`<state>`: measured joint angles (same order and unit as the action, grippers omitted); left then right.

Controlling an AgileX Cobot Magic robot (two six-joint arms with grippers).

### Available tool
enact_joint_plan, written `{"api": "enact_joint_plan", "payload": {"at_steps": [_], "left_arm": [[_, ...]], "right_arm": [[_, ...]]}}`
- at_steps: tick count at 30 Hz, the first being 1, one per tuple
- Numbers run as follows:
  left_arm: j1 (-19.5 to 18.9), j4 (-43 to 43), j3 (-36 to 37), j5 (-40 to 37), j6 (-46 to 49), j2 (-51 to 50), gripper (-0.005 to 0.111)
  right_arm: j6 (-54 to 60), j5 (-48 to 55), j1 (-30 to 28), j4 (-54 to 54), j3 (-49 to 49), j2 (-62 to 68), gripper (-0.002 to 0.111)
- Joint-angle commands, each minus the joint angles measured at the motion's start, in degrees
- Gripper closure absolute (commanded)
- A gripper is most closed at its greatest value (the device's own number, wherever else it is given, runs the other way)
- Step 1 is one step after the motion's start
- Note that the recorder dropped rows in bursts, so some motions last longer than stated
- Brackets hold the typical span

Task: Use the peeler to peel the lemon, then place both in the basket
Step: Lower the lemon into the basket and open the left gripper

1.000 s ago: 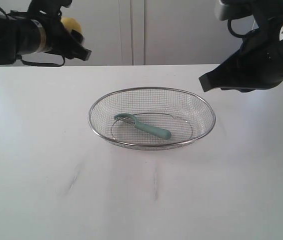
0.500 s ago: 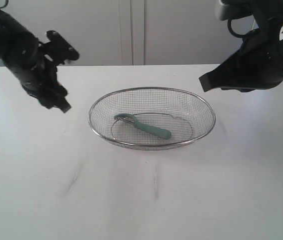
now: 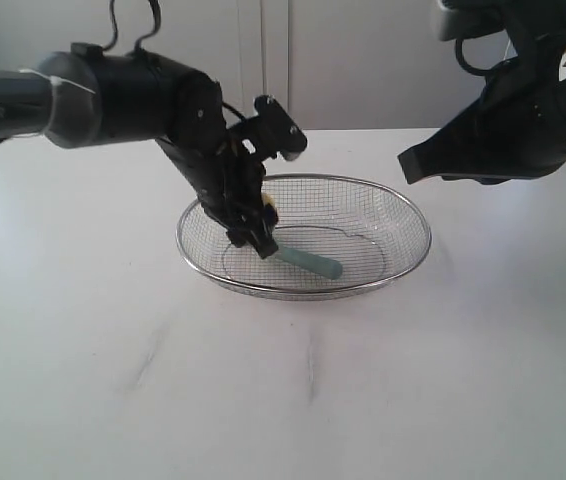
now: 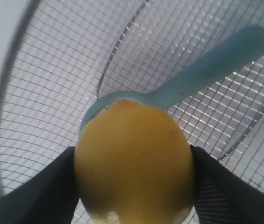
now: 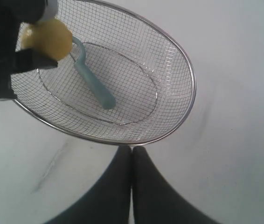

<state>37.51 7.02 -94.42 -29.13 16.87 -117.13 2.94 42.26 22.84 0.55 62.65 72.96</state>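
Here, lemon (image 4: 134,158) inside left end effector (image 4: 133,189)

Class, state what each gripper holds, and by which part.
The left gripper holds the lemon by its opposite sides; the right gripper is shut, holding nothing.

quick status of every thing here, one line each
lemon, gripped by the left gripper, held low over the basket, not released
peeler, lying loose in the basket, head beneath the lemon
basket, upright on the table, only the peeler resting in it
left gripper, shut on the lemon
right gripper, shut, empty, outside the basket
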Motion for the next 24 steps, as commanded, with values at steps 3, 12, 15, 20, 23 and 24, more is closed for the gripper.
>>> {"api": "enact_joint_plan", "payload": {"at_steps": [3,12,15,20,23,24], "left_arm": [[0.3,-0.4,-0.4,0.1,-0.3,-2.9,0.107],[0.3,-0.8,-0.4,0.9,-0.3,-3.4,0.103],[0.3,-0.8,-0.4,0.0,-0.3,-3.4,0.086],[0.3,-0.5,-0.4,-0.8,-0.3,-3.4,0.050],[0.3,-0.5,-0.4,-0.8,-0.3,-3.4,0.037],[0.3,-0.5,-0.4,-0.8,-0.3,-3.4,0.035]], "right_arm": [[-0.3,-0.1,0.1,-0.1,-0.5,-0.5,0.108],[-0.3,-0.1,0.1,-0.1,-0.5,-0.5,0.108],[-0.3,-0.1,0.1,-0.1,-0.5,-0.5,0.108],[-0.3,-0.1,0.1,-0.1,-0.5,-0.5,0.108],[-0.3,-0.1,0.1,-0.1,-0.5,-0.5,0.108],[-0.3,-0.1,0.1,-0.1,-0.5,-0.5,0.108]]}}
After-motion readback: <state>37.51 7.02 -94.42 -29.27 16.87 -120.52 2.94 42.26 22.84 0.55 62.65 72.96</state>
